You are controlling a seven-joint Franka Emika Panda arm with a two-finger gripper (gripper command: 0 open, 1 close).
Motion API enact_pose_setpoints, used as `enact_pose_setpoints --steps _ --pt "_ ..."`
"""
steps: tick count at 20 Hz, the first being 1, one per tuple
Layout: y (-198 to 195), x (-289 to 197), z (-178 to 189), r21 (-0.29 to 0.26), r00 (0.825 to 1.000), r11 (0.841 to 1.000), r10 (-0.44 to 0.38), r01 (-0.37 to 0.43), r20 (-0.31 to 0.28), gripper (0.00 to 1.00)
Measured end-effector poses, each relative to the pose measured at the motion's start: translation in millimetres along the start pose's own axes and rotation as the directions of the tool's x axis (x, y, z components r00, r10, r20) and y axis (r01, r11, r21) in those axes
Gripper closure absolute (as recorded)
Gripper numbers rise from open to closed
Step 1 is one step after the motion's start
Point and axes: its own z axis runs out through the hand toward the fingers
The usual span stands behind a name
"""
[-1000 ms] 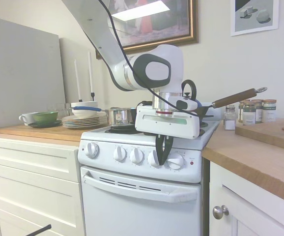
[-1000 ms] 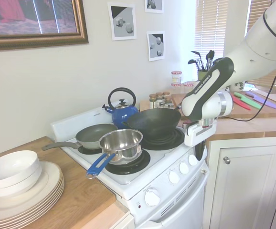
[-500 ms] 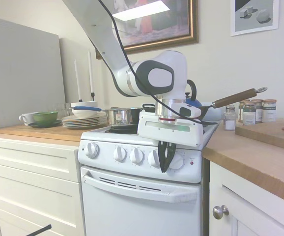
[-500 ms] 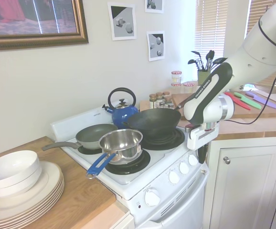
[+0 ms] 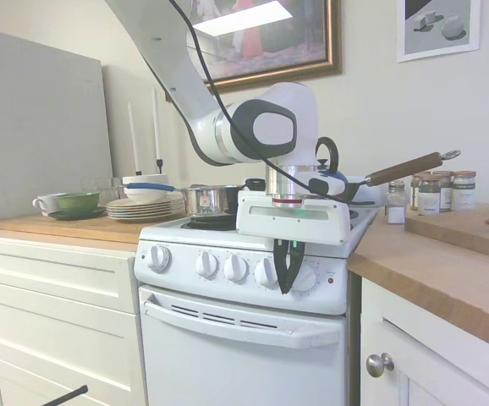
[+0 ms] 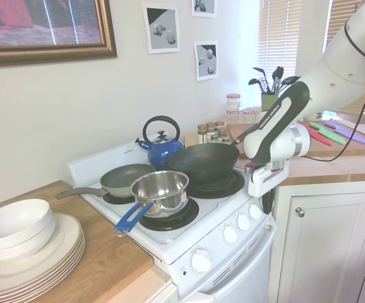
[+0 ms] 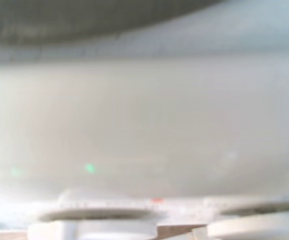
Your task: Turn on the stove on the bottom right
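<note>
Gripper (image 5: 287,283) fingers hung straight down in front of the control panel of the stove (image 5: 244,254) in the first exterior view, their dark tips drawn close together and overlapping the knob second from the right (image 5: 267,272), with the rightmost knob (image 5: 304,277) just beside them. From that angle I could not tell whether the pads actually pinched a knob or only stood in front of it — the fingers looked nearly closed, nothing more. A small red light (image 5: 330,280) sat at the panel's right end, and three more knobs ran off to the left. In the second exterior view the gripper (image 6: 266,201) was mostly hidden behind the white wrist body at the stove's far front corner, near the knobs (image 6: 242,221) at that end; a black wok (image 6: 203,161), a steel saucepan (image 6: 160,187), a grey frying pan (image 6: 124,177) and a blue kettle (image 6: 162,148) sat on the burners. The wrist view was a white blur of stove front with a dark band along one edge, too soft to place anything. My judgement: doing the step well meant confirming which knob governs the front right burner, squaring the pads on that knob's rim, then rotating about its axis without pulling outward, and checking the indicator afterwards.
</note>
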Motion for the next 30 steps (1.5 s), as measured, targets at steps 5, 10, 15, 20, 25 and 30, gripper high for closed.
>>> enact_pose_setpoints --steps 5,10,15,20,25,30 --pt "38 5 10 -0.060 0.997 0.998 0.017 -0.022 -0.080 1.00" --pt "40 0 4 -0.048 0.995 0.999 0.010 -0.014 -0.094 1.00" --pt "35 -33 -20 -0.008 0.994 1.000 -0.015 0.014 -0.107 1.00" --pt "44 -66 -38 0.023 0.993 0.999 -0.025 0.028 -0.120 1.00" --pt "45 -94 -43 0.053 0.994 0.999 -0.002 0.008 -0.109 0.00" --pt "42 -109 -37 0.061 0.996 0.998 0.004 0.001 -0.086 0.00"
